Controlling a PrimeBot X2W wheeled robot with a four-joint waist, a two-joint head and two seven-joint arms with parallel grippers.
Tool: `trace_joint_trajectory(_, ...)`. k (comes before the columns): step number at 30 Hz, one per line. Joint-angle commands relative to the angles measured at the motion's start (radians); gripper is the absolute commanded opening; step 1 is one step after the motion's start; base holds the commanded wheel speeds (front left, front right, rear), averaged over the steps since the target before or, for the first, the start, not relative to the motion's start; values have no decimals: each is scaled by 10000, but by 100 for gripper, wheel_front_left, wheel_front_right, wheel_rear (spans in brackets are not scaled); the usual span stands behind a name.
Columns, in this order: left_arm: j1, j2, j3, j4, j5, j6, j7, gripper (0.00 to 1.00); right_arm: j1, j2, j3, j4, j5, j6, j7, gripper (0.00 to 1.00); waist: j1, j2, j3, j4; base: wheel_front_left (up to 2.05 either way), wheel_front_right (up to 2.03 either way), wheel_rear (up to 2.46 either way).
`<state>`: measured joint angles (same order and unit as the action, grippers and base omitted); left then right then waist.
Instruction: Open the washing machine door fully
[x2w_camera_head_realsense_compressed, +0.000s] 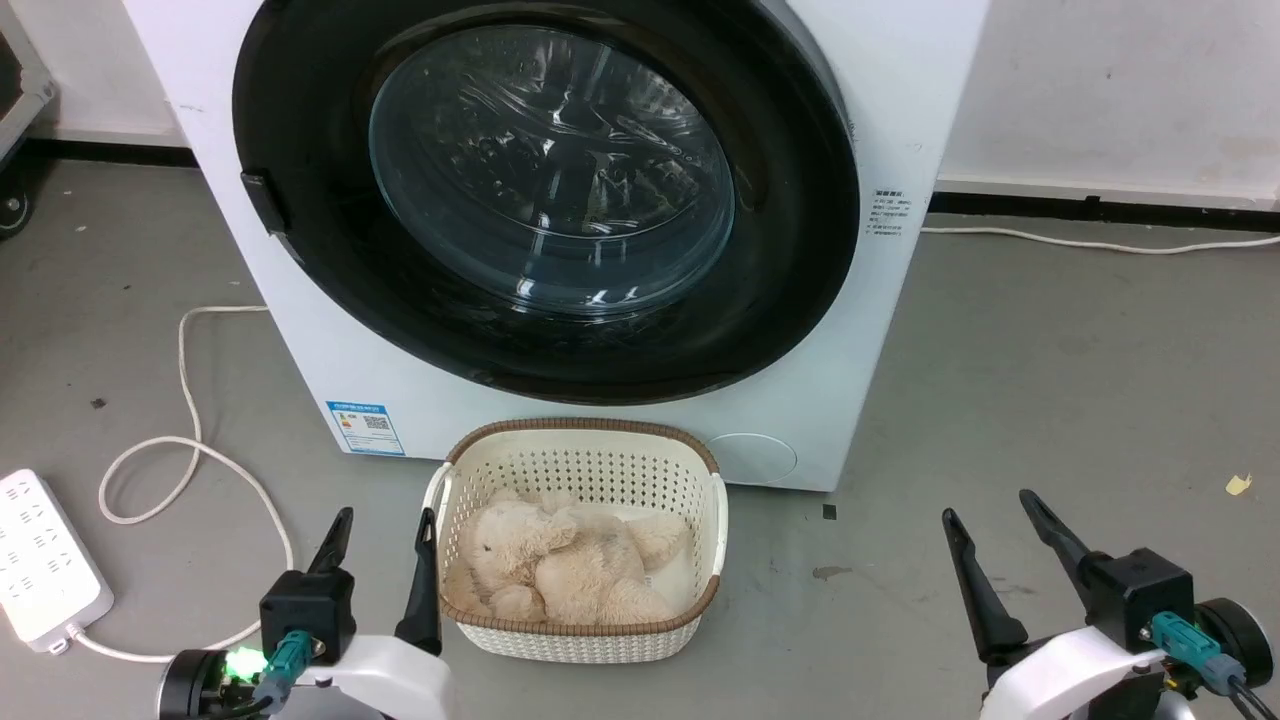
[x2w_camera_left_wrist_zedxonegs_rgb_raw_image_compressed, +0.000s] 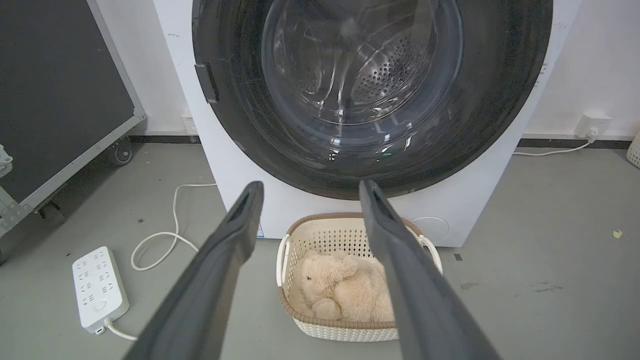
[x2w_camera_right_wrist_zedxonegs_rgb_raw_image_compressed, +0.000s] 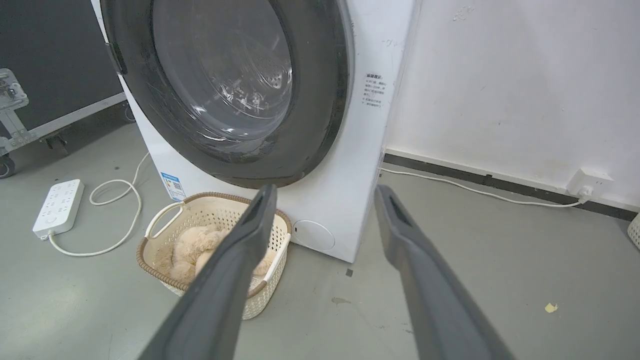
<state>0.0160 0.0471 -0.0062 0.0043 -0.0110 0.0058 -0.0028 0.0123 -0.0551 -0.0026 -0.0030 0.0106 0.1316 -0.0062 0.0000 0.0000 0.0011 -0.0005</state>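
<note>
The white washing machine (x2w_camera_head_realsense_compressed: 905, 120) stands ahead of me on the grey floor. Its round glossy black door (x2w_camera_head_realsense_compressed: 790, 250) with a bulging glass window lies flat against the front, with a small dark latch tab (x2w_camera_head_realsense_compressed: 258, 203) on its left rim. The door (x2w_camera_left_wrist_zedxonegs_rgb_raw_image_compressed: 480, 115) and its tab (x2w_camera_left_wrist_zedxonegs_rgb_raw_image_compressed: 206, 82) also show in the left wrist view, and the door (x2w_camera_right_wrist_zedxonegs_rgb_raw_image_compressed: 320, 100) shows at an angle in the right wrist view. My left gripper (x2w_camera_head_realsense_compressed: 385, 525) is open, low at the left, well short of the machine. My right gripper (x2w_camera_head_realsense_compressed: 995, 508) is open at the lower right, holding nothing.
A cream perforated basket (x2w_camera_head_realsense_compressed: 590, 460) with a beige plush toy (x2w_camera_head_realsense_compressed: 560, 570) sits on the floor against the machine's front, next to my left gripper. A white power strip (x2w_camera_head_realsense_compressed: 40, 560) and looped cable (x2w_camera_head_realsense_compressed: 190, 440) lie at left. A black wheeled case (x2w_camera_left_wrist_zedxonegs_rgb_raw_image_compressed: 55, 95) stands farther left.
</note>
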Motion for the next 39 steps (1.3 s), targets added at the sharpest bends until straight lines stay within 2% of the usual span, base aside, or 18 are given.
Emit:
trace_joint_trajectory(1,18,2,-18,-13,-22,30,-127,100,47,3,-58,-15,117,-1,-103,100,0,0,6,-1,0,0,0)
trace_joint_trajectory(13,-54,5,-122,-96,-89,46,-419,100,-26,3,-35,-90,261,-2,-394,100,0,0,300,68,0,0,0)
trace_joint_trajectory(23,-233,8,-185,-186,-139,55,-628,100,-552,-326,38,-94,524,-2,-601,100,0,0,719,181,0,0,0)
trace_joint_trajectory(24,-255,8,-188,-194,-146,58,-649,100,-625,-370,56,-81,574,-2,-613,88,0,0,761,194,0,0,0)
trace_joint_trajectory(25,-276,8,-190,-202,-152,61,-670,100,-703,-410,66,-72,636,-2,-621,14,0,0,804,207,0,0,0)
trace_joint_trajectory(26,-297,9,-192,-212,-160,64,-691,100,-789,-450,67,-69,703,-3,-630,0,0,0,850,223,0,0,0)
trace_joint_trajectory(29,-358,9,-201,-244,-182,75,-753,100,-1052,-575,63,-79,915,-3,-614,0,0,0,987,272,0,0,0)
trace_joint_trajectory(37,-574,12,-254,-360,-247,87,-962,100,-2306,-673,-420,56,2354,-4,-156,0,0,0,1501,474,0,0,0)
trace_joint_trajectory(39,-661,13,-277,-407,-281,100,-1046,100,-2989,-619,-756,345,3032,-4,240,0,0,0,1720,564,0,0,0)
